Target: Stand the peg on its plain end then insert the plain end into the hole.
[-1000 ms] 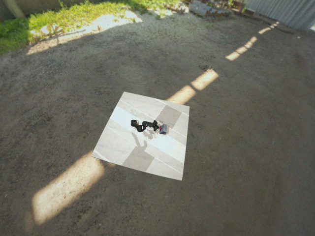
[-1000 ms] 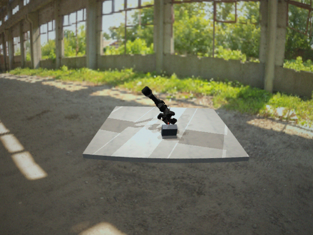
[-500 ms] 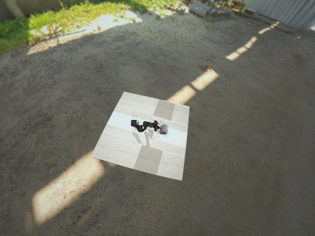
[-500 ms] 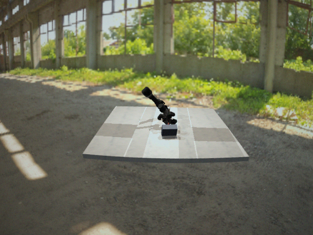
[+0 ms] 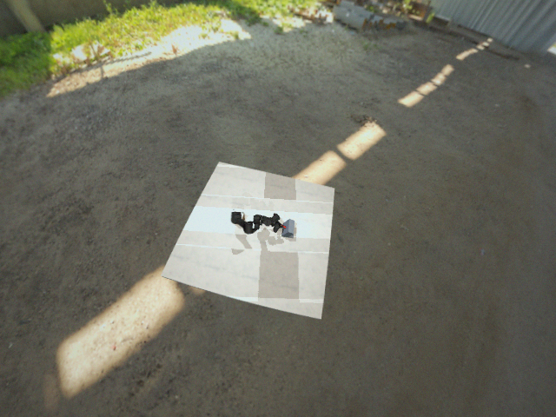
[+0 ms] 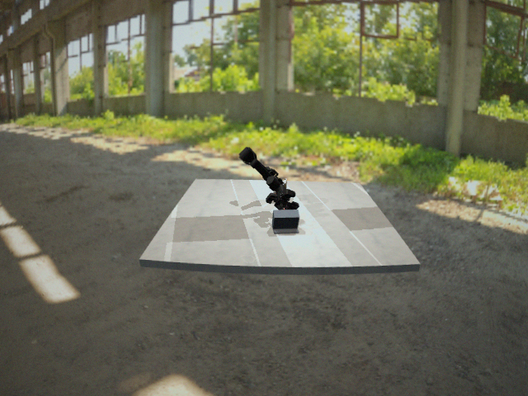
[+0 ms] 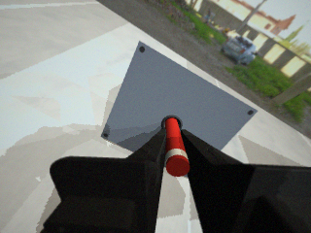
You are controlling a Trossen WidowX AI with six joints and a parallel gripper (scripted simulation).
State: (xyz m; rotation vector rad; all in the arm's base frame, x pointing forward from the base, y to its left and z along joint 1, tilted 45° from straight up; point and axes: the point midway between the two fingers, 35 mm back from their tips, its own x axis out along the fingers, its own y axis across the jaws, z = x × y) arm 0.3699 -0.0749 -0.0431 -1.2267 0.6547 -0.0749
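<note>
A red peg is held between the fingers of my gripper, which is shut on it. The peg's white-banded end points back toward the wrist camera. Its plain end is at the dark-rimmed hole in the sloped grey panel and seems to be inside it; how deep cannot be told. In the exterior view the panel block shows its back and hides the peg.
The black arm reaches to the panel from its base side. The panel stands on a pale square table top with shadows across it. Dark dots mark the panel's corners.
</note>
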